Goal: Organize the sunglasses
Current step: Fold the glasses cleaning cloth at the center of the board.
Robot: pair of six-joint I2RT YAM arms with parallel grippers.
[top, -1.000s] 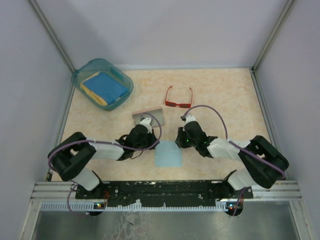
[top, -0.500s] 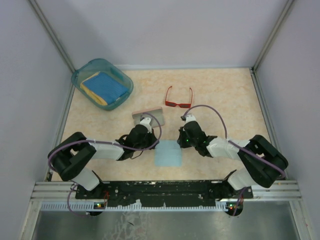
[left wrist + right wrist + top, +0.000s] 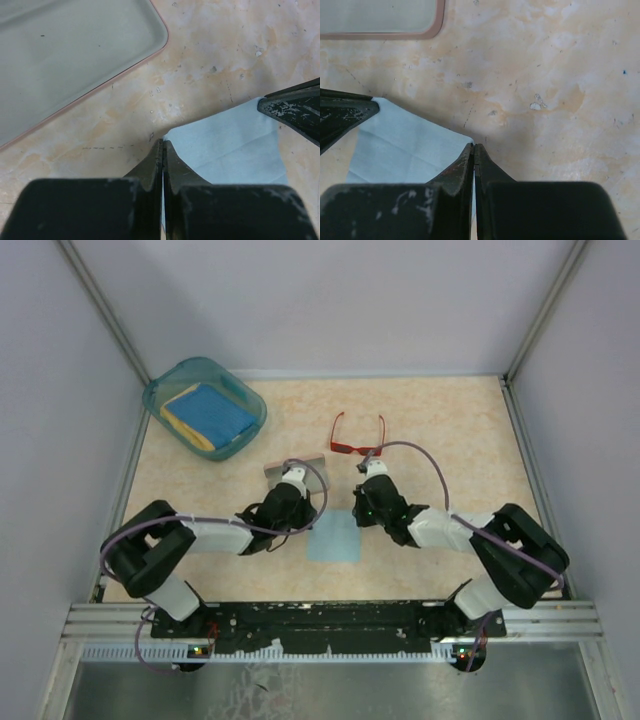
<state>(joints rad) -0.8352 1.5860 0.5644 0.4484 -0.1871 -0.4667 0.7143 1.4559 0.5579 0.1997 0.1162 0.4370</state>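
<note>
- Sunglasses [image 3: 357, 436]: red frame, seen lying on the beige marbled tabletop [image 3: 455, 440] in the far middle. Temple arms were unfolded and pointed toward the back wall. The pair was held by neither gripper and lay apart from the case and the cloth, just beyond the right arm's wrist.
- Light blue cloth [image 3: 335, 537]: laid flat on the table between the two arms, nearer than the sunglasses.
- Left gripper [image 3: 162, 145]: jaws pressed fully together, pinched on the cloth's far left corner.
- Right gripper [image 3: 473, 146]: jaws likewise closed tight, pinched on the cloth's far right corner. Each gripper's dark finger was caught at the edge of the other's wrist view.
- Pink-rimmed case [image 3: 297, 467]: set flat just beyond the left gripper, to the left of the sunglasses, its broad face looking pale grey.
- Teal plastic tub [image 3: 158, 398]: placed at the far left corner; a folded blue cloth [image 3: 212, 410] over something yellow was noted inside.
</note>
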